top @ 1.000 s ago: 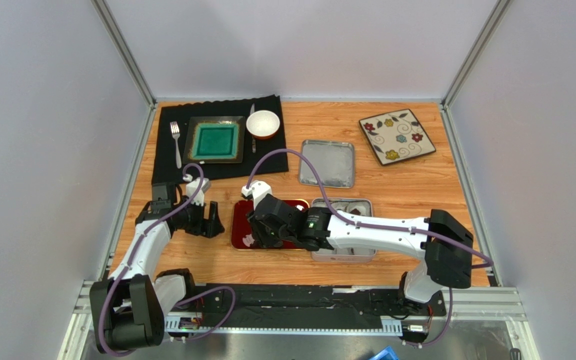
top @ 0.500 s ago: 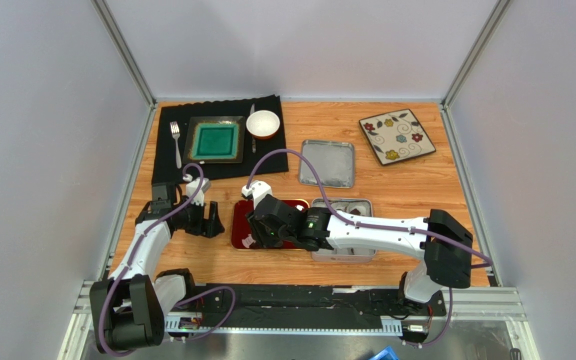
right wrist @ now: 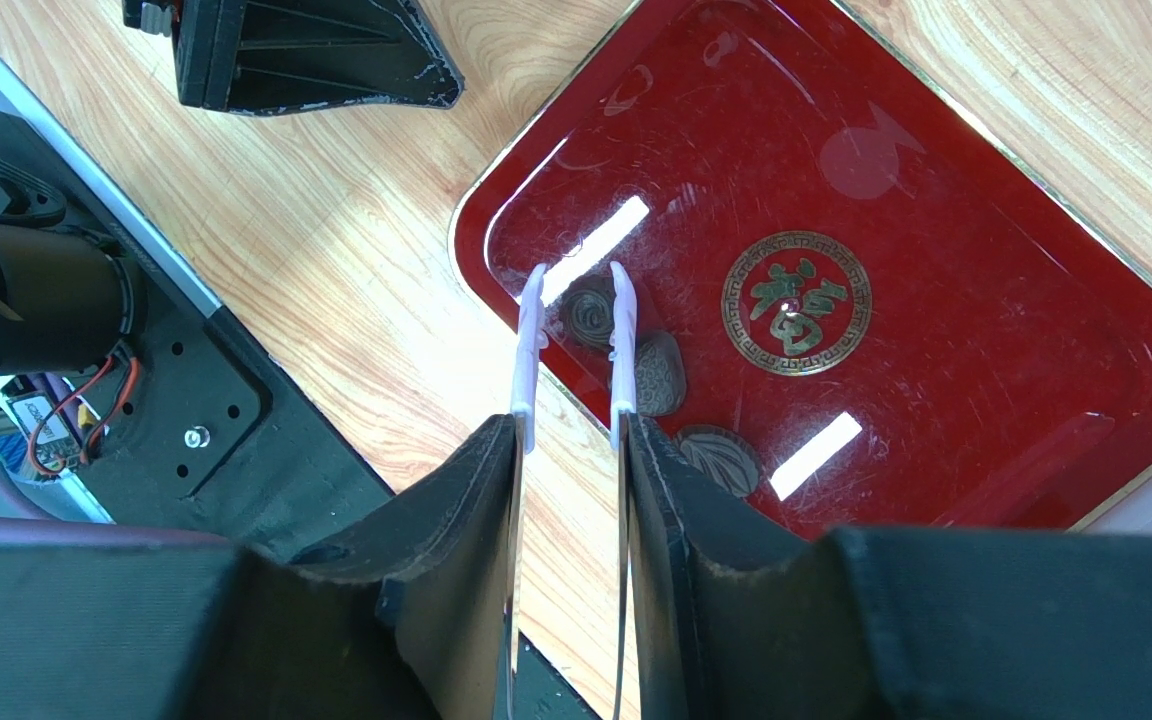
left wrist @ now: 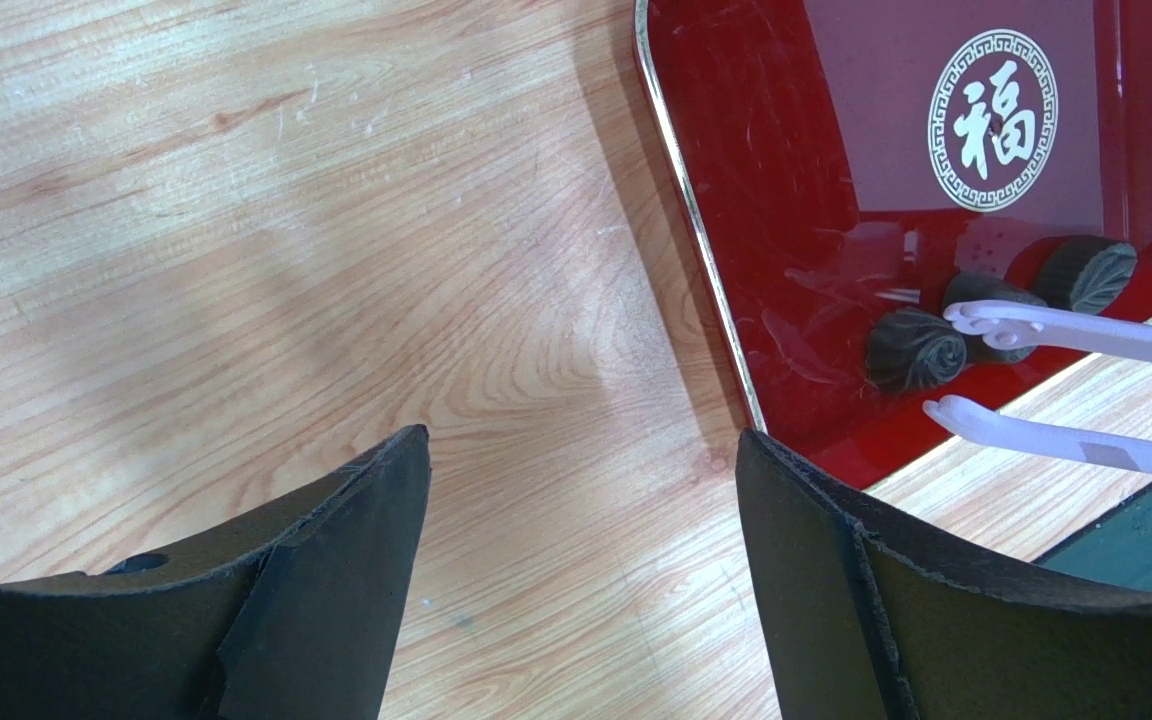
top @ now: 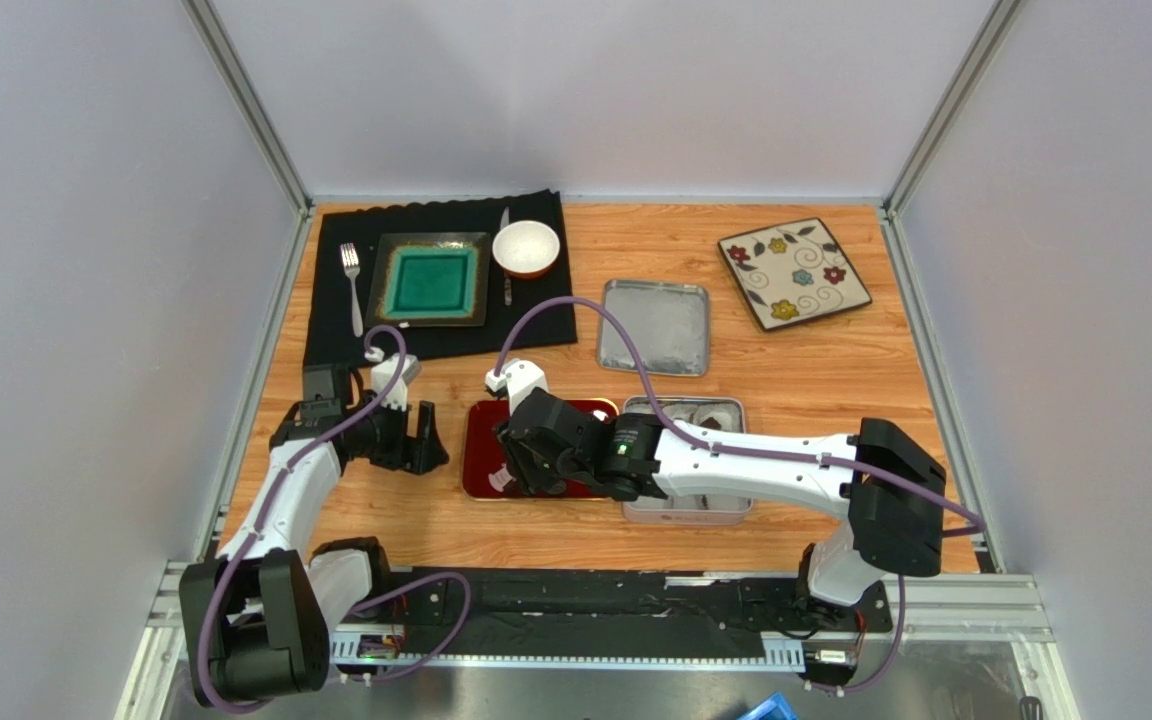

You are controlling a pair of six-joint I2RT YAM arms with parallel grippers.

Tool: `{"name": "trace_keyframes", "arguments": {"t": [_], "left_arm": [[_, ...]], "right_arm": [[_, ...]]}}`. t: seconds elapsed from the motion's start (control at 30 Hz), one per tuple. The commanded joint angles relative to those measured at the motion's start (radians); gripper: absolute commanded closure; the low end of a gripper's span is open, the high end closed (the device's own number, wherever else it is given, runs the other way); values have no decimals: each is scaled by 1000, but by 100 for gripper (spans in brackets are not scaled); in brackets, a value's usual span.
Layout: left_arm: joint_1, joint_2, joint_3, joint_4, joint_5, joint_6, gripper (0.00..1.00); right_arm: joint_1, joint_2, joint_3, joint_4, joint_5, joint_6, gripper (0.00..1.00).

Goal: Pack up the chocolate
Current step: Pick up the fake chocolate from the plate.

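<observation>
well, chocolate pieces: i see three small dark brown bites on the red tray, in a short row that runs parallel to its near edge, close to the near-left corner.
round piece: left end of that row, lying flat with a swirl on top; being round, it shows me no long axis.
other two pieces: they look slightly oval; the middle one seems to lie with its long side roughly along the line of the tweezers, though i cannot be sure.
right gripper: closed down on a pair of white tweezers, one thin arm against each finger, pointing left over the tray.
tweezer tips: apart, one on either side of the round piece, which sits between them just past the finger ends; i cannot tell whether either tip touches it.
left gripper: spread wide with nothing in it, over the bare wooden table, just left of the tray's left edge.
tin: just beside the tray on its right, mostly under the right arm.
</observation>
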Motion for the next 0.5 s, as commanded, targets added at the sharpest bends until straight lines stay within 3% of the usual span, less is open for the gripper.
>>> {"name": "trace_keyframes", "arguments": {"t": [0.0,0.47], "left_arm": [[10,-2,38,-1,19,19,17],[16,1,37,-5,30,21,17]], "right_arm": [[-4,-15,19,27,9,-6,66],[-9,-2,-5,27,19,-3,65]]}}
